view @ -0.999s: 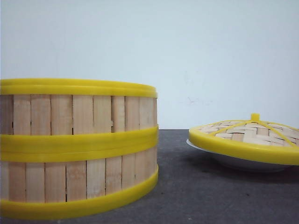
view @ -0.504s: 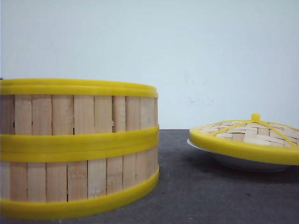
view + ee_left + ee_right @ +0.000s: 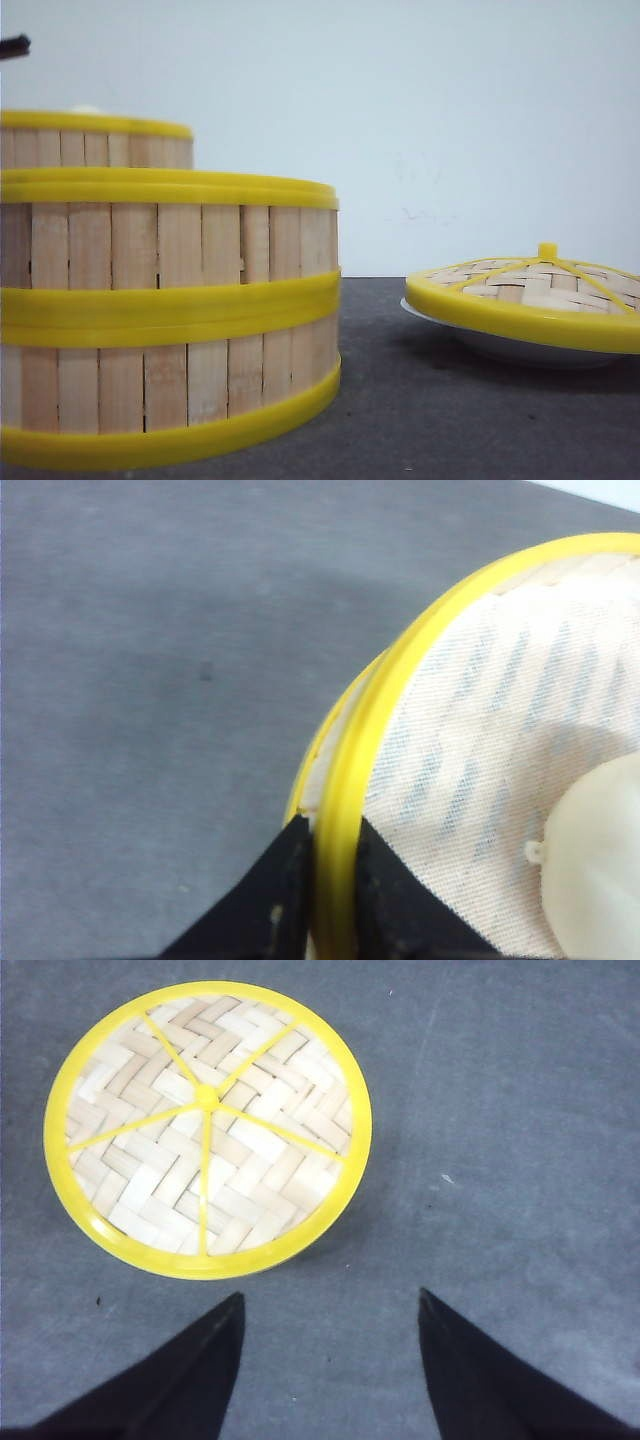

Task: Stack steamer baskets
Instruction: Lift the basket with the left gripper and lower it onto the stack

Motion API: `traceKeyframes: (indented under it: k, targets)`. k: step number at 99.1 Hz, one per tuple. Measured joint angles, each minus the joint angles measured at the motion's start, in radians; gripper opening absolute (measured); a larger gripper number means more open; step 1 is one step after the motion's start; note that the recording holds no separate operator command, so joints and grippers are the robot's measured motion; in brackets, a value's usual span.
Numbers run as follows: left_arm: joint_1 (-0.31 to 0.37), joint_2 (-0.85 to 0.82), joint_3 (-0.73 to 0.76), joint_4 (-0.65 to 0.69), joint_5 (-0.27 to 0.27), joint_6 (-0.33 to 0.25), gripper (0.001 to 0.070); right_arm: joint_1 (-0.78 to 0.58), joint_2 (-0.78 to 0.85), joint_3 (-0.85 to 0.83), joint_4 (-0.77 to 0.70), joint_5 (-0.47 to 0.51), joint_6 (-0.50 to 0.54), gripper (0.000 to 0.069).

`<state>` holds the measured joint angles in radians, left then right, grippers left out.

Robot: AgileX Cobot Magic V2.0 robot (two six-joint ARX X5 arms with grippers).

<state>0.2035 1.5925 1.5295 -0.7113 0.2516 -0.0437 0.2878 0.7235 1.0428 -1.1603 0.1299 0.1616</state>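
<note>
The right gripper [image 3: 330,1360] hangs over the grey table [image 3: 500,1160] with its two dark fingers [image 3: 190,1380] spread wide apart and nothing between them. Beyond the fingertips lies a round woven lid [image 3: 207,1128] with a yellow rim, yellow spokes and a small central knob.

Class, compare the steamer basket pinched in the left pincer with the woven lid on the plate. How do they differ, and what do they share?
The held basket has upright slatted walls; the woven lid is a low dome with a knob. The left pincer grips the basket's rim; the open right pincer hangs clear of the lid. The basket is behind the two-basket stack; the lid sits on a plate. Both are round, yellow-rimmed.
</note>
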Motion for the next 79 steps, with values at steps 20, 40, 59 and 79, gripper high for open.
traceKeyframes:
  k: [20, 40, 59, 79]
  targets:
    - [-0.053, -0.139, 0.000, -0.091, 0.017, 0.031, 0.0029, 0.000, 0.000, 0.000, 0.006, 0.000, 0.000, 0.0336]
    - [-0.135, -0.261, 0.000, -0.191, 0.022, 0.076, 0.0029, 0.000, 0.001, 0.000, 0.006, 0.000, 0.000, 0.0336]
    - [-0.224, -0.317, -0.003, -0.248, 0.021, 0.087, 0.0029, 0.000, 0.001, 0.000, 0.006, 0.000, 0.000, 0.0336]
    - [-0.323, -0.392, -0.082, -0.257, 0.022, 0.089, 0.0029, 0.000, 0.001, 0.000, 0.007, 0.000, 0.000, 0.0336]
